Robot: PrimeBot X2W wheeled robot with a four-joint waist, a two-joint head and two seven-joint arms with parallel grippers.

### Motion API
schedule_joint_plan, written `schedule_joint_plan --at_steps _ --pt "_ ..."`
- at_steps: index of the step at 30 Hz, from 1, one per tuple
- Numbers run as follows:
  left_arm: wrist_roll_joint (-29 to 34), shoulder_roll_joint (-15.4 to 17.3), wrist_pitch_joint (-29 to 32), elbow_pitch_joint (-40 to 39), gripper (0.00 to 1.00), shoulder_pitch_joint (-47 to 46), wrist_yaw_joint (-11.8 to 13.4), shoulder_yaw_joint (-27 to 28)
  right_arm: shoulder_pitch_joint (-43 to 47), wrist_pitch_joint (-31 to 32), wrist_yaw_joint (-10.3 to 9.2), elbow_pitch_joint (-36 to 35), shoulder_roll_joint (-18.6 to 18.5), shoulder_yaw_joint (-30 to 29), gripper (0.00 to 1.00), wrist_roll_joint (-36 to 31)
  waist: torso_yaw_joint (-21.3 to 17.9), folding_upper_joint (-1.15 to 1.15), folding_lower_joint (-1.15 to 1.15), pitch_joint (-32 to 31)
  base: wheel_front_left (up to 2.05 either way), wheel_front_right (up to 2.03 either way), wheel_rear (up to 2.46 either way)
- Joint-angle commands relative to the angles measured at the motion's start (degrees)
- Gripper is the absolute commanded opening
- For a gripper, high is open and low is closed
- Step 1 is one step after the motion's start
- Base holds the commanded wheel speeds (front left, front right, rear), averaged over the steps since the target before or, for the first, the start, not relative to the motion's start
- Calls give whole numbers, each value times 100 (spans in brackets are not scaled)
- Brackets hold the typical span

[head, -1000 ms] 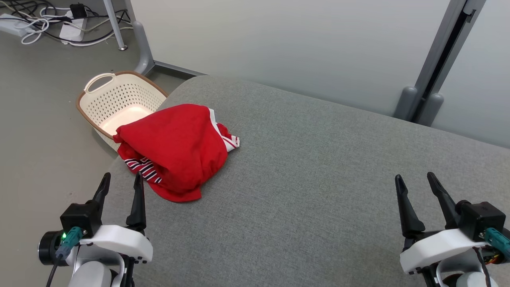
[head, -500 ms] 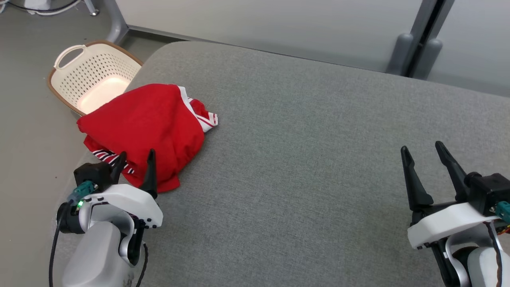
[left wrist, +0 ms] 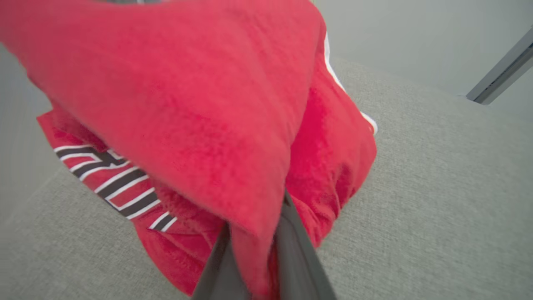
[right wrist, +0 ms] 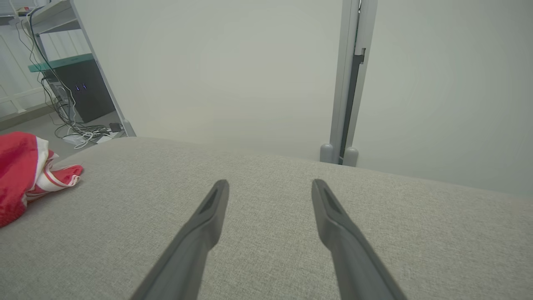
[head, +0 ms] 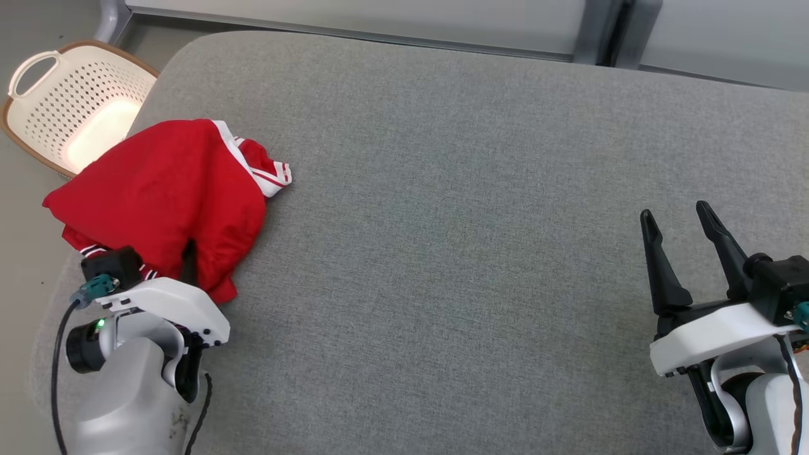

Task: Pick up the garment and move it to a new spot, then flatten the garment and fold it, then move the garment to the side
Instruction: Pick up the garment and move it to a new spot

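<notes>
At left edge of grey padded surface (head: 442, 253), red garment (head: 164, 183) w/ white trim is lying bunched, beside perforated laundry basket (head: 69, 107) on floor. L gripper (left wrist: 256, 216) is pinching fold of near hem, fingers clenched on cloth. R gripper (head: 676, 218) is hovering well apart at right, fingers spread, gripping nothing.

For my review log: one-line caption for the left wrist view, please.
Left claw pinching a fold of the red garment on the grey cushion.
</notes>
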Motion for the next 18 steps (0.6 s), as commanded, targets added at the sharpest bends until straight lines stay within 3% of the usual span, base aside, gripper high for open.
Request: schedule_joint_plan --at_steps 1,5,18 --pt "2 97 -50 -1 0 -90 -27 12 -31 -26 0 0 -7 -8 100 27 15 0 0 -37 0 0 0" --pt "123 216 -98 -299 0 -55 16 69 40 -83 0 55 33 -32 100 38 69 0 0 -207 0 0 0" --pt "858 332 -100 -3166 0 1290 347 237 502 -277 0 275 233 -36 100 118 7 0 0 -1104 0 0 0"
